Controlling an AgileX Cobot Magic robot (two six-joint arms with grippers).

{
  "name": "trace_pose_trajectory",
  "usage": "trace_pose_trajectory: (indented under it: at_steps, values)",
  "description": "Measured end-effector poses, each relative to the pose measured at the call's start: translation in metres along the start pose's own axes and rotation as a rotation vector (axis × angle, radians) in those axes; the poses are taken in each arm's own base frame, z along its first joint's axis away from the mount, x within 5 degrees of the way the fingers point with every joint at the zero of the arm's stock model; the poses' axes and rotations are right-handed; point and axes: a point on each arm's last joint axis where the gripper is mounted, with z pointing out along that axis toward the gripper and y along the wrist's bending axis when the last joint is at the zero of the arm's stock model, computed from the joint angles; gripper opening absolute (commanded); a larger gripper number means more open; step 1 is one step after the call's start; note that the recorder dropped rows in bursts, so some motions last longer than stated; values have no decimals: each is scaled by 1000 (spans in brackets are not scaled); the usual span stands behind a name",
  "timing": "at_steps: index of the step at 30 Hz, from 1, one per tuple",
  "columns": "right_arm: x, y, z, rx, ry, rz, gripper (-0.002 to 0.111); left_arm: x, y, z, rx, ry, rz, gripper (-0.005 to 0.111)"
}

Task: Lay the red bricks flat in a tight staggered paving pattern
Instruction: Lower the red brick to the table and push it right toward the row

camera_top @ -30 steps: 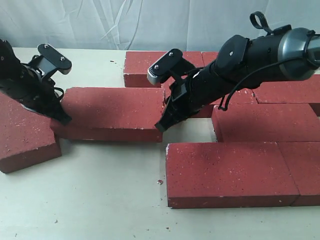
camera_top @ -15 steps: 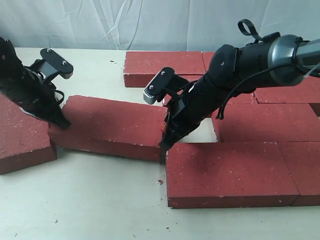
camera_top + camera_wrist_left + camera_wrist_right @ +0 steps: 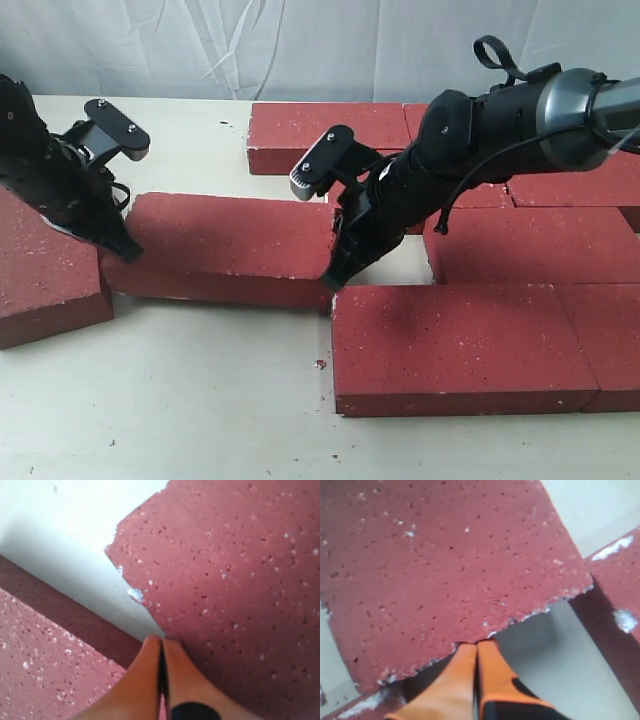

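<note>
A dark red, rough, white-specked rectangular paving brick (image 3: 225,245) is held just off the pale table (image 3: 200,400), squeezed between both grippers. The left gripper (image 3: 128,250), fingers pressed together, is pressing on its left end. The right gripper (image 3: 332,282), likewise pinched closed, is at its right corner, beside the other red bricks (image 3: 460,340).

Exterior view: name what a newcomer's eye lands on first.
One loose red brick in the middle, bracketed by two shut tools: the left tool at its left end, the right tool at its right end. Right of it, laid bricks sit in staggered rows.
</note>
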Motion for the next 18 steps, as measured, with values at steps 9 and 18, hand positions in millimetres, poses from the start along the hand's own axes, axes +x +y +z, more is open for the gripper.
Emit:
trace_pose_trajectory:
  at_steps: [9, 18]
  values:
    - [0, -7, 0, 95, 21, 12, -1, 0, -3, 0, 10, 9, 6, 0]
    - [-1, -9, -1, 122, 24, 27, -1, 8, 12, -1, 1, 10, -69, 0]
